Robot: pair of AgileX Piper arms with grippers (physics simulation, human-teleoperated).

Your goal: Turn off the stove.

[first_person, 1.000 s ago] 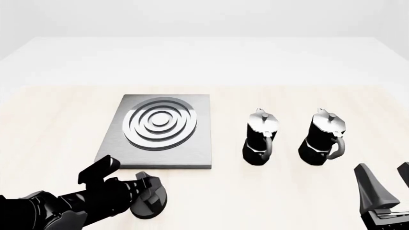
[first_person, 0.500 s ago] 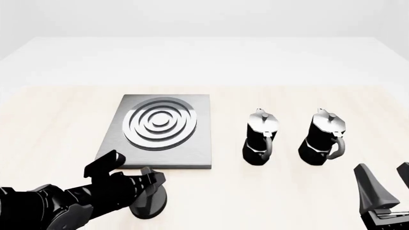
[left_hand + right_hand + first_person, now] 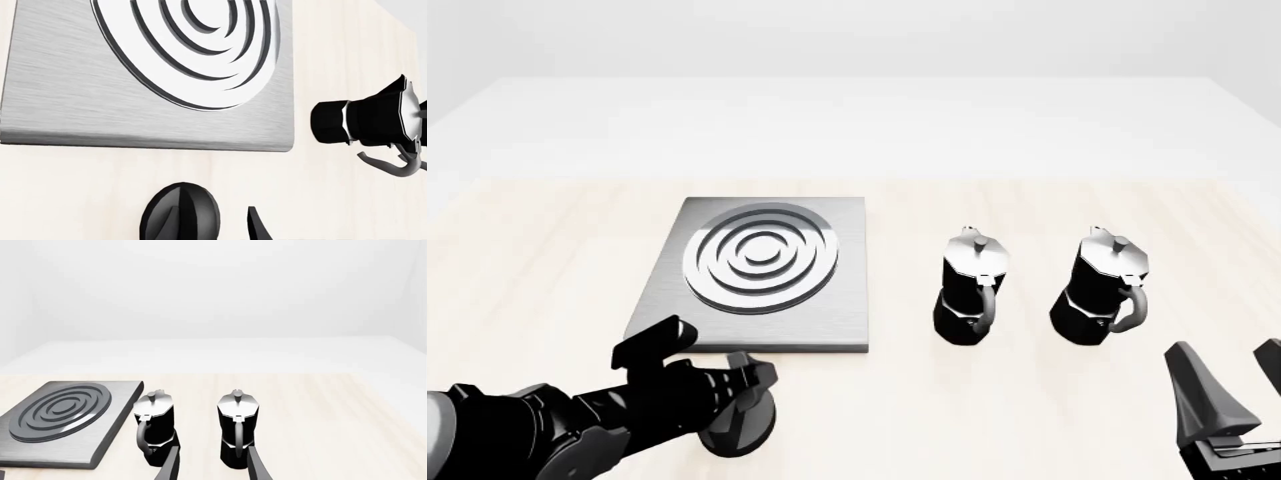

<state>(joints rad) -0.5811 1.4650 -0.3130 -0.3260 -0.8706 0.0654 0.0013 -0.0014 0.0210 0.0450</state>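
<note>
1. pale wood tabletop (image 3: 547, 260) carries all items; a plain white background lies behind it.
2. the stove (image 3: 827, 310) lies flat, left of centre in the front view. its concentric silver rings (image 3: 761, 262) face up.
3. the knob (image 3: 745, 428) is black, round and ridged. it sits on the tabletop just beside the stove's near edge, apart from the slab. the left wrist view shows the knob (image 3: 180, 215) close ahead, with a raised ridge across its face.
4. two moka pots (image 3: 972, 290) (image 3: 1104, 290) stand upright to the right of the stove, well apart from the knob.
5. the left hand (image 3: 737, 392) is at the knob. its fingers (image 3: 753, 374) reach over the knob's top. both fingertips show in the left wrist view, one over the knob and one beside it. whether the left hand is closed on the knob or merely around it cannot be told.
6. the right hand (image 3: 1232, 385) sits idle at the near right edge, well apart from everything. its fingers (image 3: 257, 467) are spread wide and hold nothing.
7. step in hand, as judged: seating the left hand on the knob before turning it.
8. next move calls for: a firm pinch across the knob's ridge, then rotation about the knob's vertical axis.
9. risk: a loose pinch may slip over the ridges and leave the setting unchanged.
</note>
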